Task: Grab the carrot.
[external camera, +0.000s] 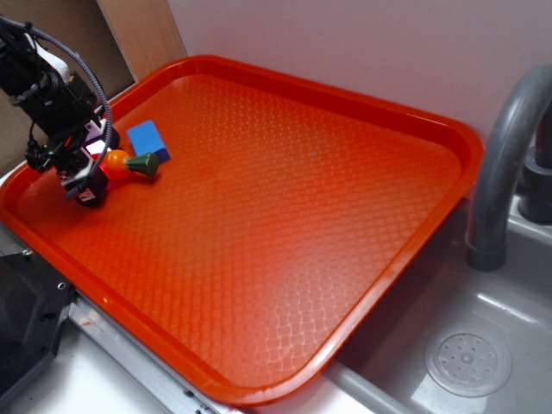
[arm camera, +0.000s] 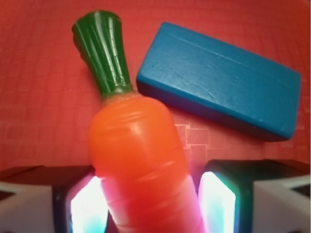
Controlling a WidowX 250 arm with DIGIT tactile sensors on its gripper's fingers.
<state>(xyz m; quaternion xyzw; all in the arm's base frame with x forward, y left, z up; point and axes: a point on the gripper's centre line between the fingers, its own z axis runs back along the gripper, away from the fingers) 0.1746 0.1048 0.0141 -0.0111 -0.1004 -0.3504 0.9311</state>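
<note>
On the tray's [external camera: 362, 285] left edge, the hand [arm camera: 153, 204] grips the carrot [arm camera: 138, 155] snugly.

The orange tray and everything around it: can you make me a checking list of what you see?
Surface: orange plastic tray with a diamond texture, sitting beside a sink.
Job's things: glossy orange toy carrot with a green stem, lying between the fingers.
Clutter: flat blue rectangular block, close beside the carrot's stem end.
Grippers: black gripper low on the tray, fingers on both sides of the carrot; grip not confirmed.
Cables: grey corrugated cable looping over the arm.
Surroundings: grey sink basin, grey curved faucet, white wall.
</note>
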